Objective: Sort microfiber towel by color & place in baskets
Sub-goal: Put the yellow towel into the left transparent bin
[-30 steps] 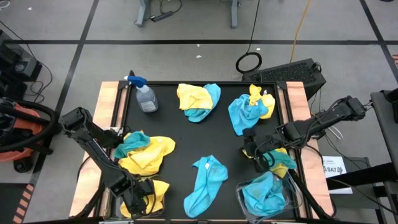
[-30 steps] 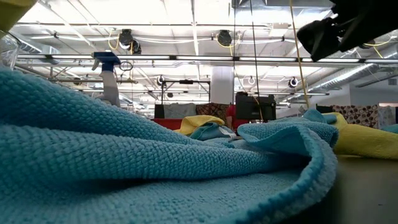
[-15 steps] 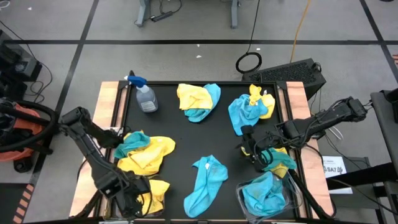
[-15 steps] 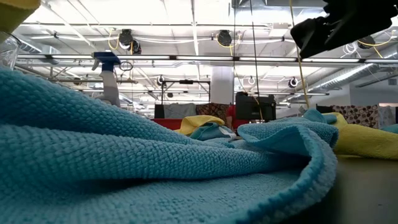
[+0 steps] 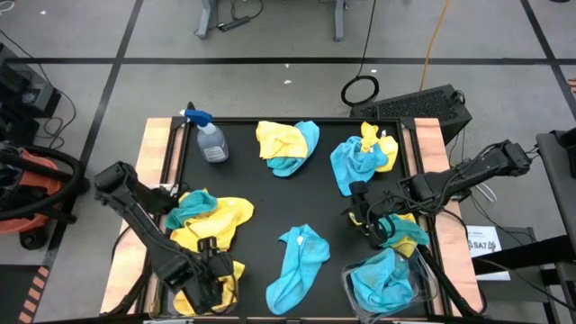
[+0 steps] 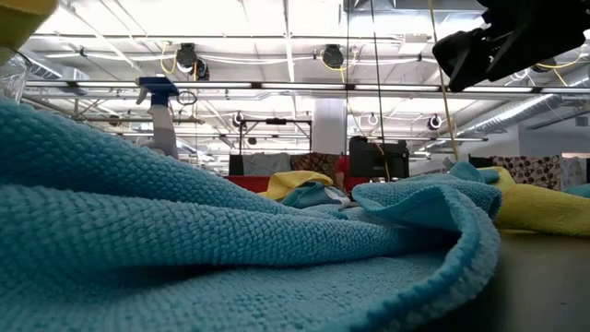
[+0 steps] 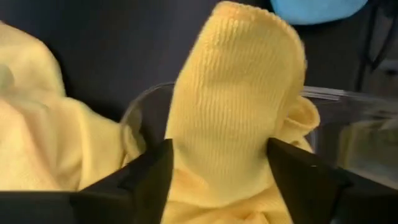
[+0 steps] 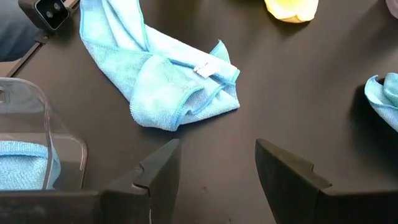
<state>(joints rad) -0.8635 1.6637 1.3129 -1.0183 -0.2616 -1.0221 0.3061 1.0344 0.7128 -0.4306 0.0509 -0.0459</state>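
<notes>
- The left gripper [image 5: 209, 277] sits at the front-left corner of the black table [image 5: 270, 198], over the left clear basket [image 7: 323, 99].
- In the left wrist view, its two dark fingers [image 7: 146, 177] stand on either side of a raised fold of yellow microfiber towel [image 7: 233, 106]. Each finger appears to touch the cloth, but a firm clamp cannot be confirmed.
- That yellow towel lies partly inside the left basket, with more yellow cloth draped beside the rim.
- The right gripper [image 5: 372, 225] hovers above the table at the right side, just behind the right clear basket [image 5: 349, 281]. Its fingers [image 8: 155, 171] are apart and hold nothing.
- The right basket contains a turquoise towel [image 5: 382, 281].
- A yellow-and-turquoise cloth pair [image 5: 409, 232] lies just beside the right gripper, at the table's right edge.
- A loose turquoise towel [image 5: 297, 261] lies at front center, between the two baskets.
- A yellow towel with a turquoise one on its corner [image 5: 211, 220] lies at the left, just behind the left basket.
- Two mixed yellow-and-turquoise heaps lie at the rear: one at center [image 5: 288, 146] and one at the right [image 5: 362, 160].
- A clear spray bottle with a blue trigger [image 5: 209, 137] stands at the rear left, apart from the towels.
</notes>
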